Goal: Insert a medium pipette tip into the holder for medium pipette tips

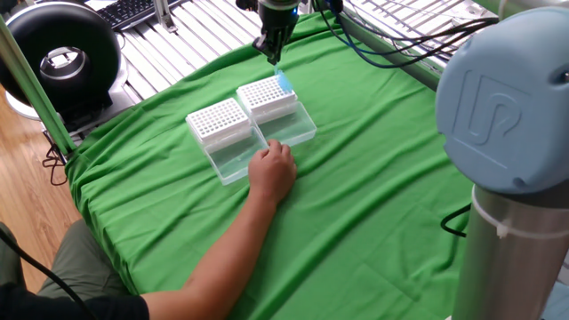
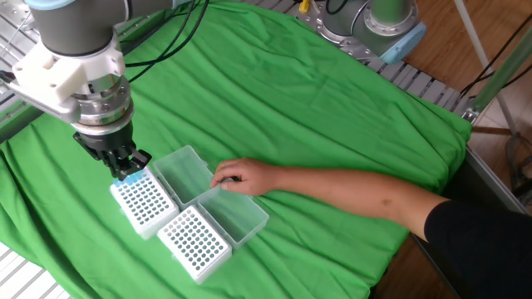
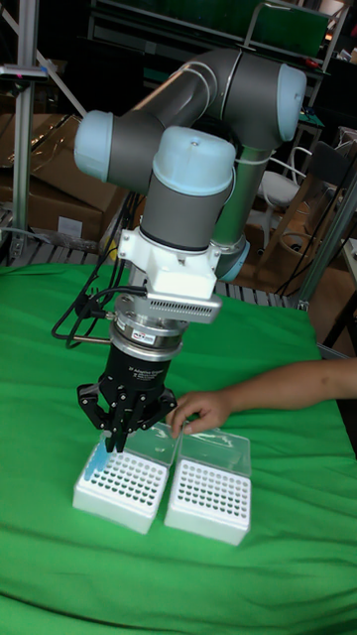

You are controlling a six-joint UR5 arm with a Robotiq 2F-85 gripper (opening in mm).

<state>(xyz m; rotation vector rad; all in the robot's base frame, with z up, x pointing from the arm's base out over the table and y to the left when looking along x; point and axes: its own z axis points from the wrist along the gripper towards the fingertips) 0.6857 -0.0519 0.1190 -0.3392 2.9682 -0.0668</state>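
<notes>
The holder for medium pipette tips point(image 1: 265, 98) is the white block rack with a dense hole grid, its clear lid open beside it. Several blue tips stand at its far corner. It also shows in the other fixed view point(image 2: 141, 201) and the tall fixed view point(image 3: 124, 484). My gripper point(image 1: 273, 55) hangs right over that far corner, shut on a thin translucent medium pipette tip point(image 1: 276, 70) that points down at the grid. From the other side the gripper point(image 2: 126, 170) hovers above the rack's edge region, and the tip itself is hard to make out. In the tall view the gripper point(image 3: 114, 446) hovers just above the holes.
A second white rack point(image 1: 218, 121) point(image 2: 193, 241) point(image 3: 210, 493) sits beside the holder, lid open. A person's hand point(image 1: 271, 169) point(image 2: 237, 176) rests on the open lids, the arm crossing the green cloth. A black round device point(image 1: 62, 53) stands at the far left.
</notes>
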